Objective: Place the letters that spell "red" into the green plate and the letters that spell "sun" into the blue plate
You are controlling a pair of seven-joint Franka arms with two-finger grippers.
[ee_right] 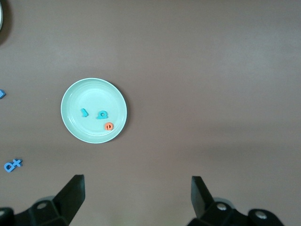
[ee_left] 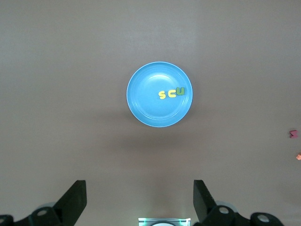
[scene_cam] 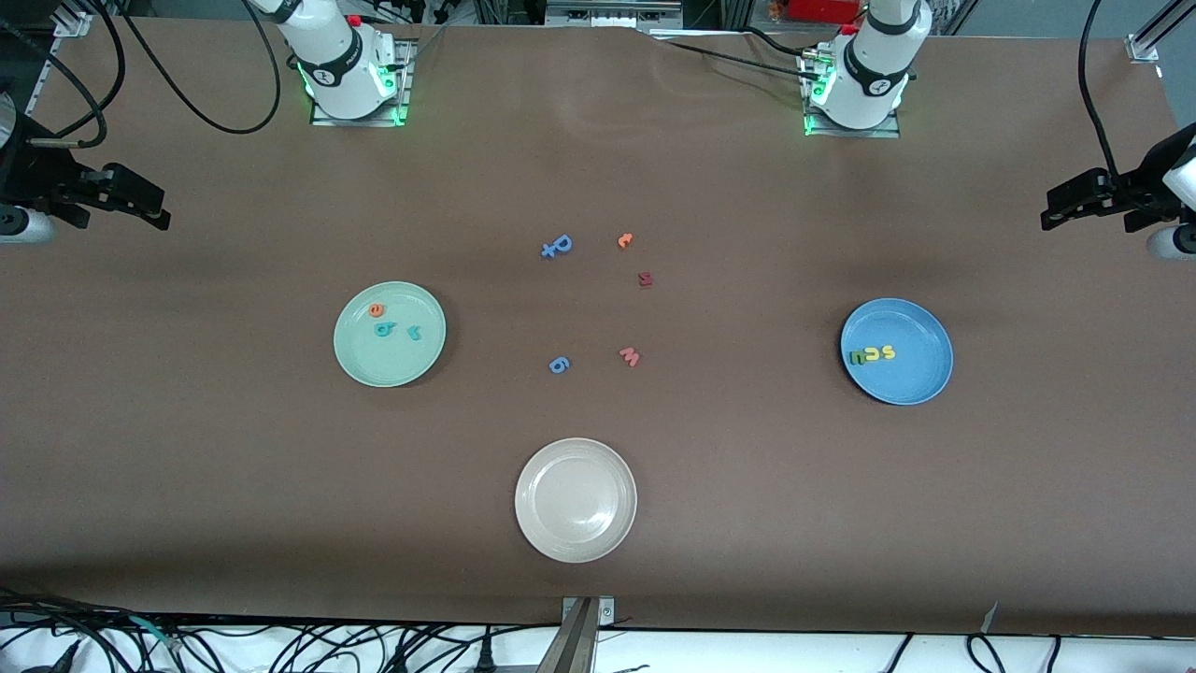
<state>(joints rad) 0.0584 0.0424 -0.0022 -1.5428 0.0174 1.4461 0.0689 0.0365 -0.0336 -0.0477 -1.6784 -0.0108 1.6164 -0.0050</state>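
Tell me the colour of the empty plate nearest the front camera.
Whitish-beige plate; the front view shows it best.

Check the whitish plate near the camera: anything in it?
Empty. The whitish-beige plate shows only a bare, glossy inside in the front view; no letter lies on it.

Count: three plates, namely green plate (scene_cam: 360, 369), blue plate (scene_cam: 920, 379), whitish-beige plate (scene_cam: 576, 537). Foam letters: three in the green plate (scene_cam: 392, 322), three in the blue plate (scene_cam: 873, 354), six loose on table (scene_cam: 598, 299) between them. Twelve letters total.
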